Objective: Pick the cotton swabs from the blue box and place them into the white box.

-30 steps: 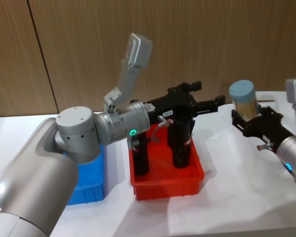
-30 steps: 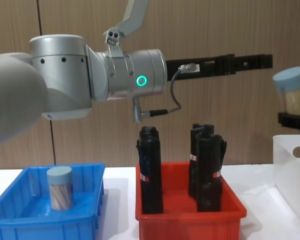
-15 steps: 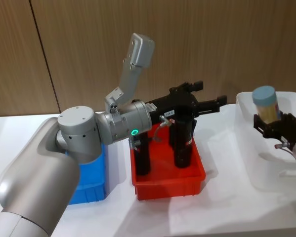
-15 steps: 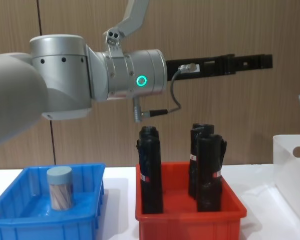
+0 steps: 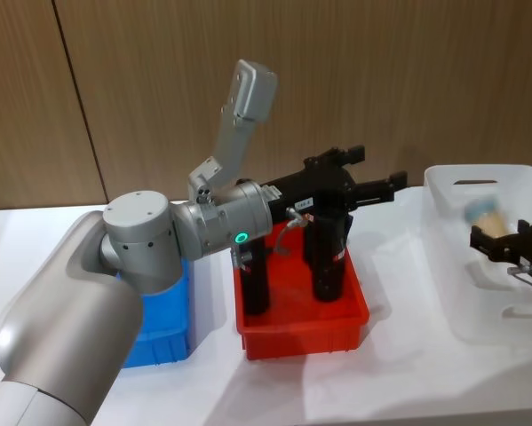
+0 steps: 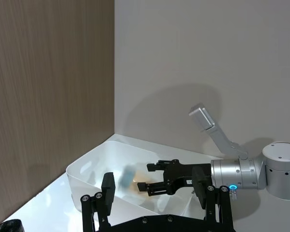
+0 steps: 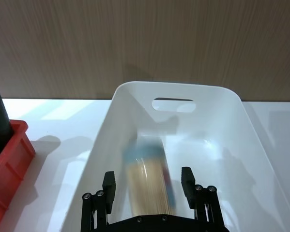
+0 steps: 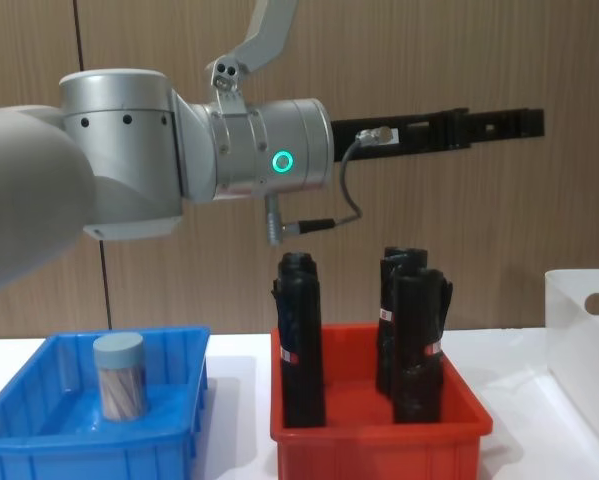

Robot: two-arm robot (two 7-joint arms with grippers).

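Note:
One jar of cotton swabs (image 7: 148,176), pale blue lid and pale sticks, shows blurred inside the white box (image 7: 135,88), loose between the spread fingers of my right gripper (image 7: 147,182). In the head view that gripper (image 5: 512,241) hangs open over the white box (image 5: 479,170), the jar (image 5: 483,210) just behind it. A second jar of cotton swabs (image 8: 119,377) stands upright in the blue box (image 8: 39,425) at the left. My left gripper (image 5: 392,184) is held high above the red bin, open, with nothing between its fingers.
A red bin (image 8: 379,432) sits between the blue and white boxes and holds tall black rolls (image 8: 301,340) with red-white labels. The left arm's body (image 5: 141,240) covers much of the blue box (image 5: 163,342). A wooden wall runs close behind the table.
My right gripper carried the jar rightward over the white box, came down and opened; the jar is now loose inside the box. The left arm has not moved.

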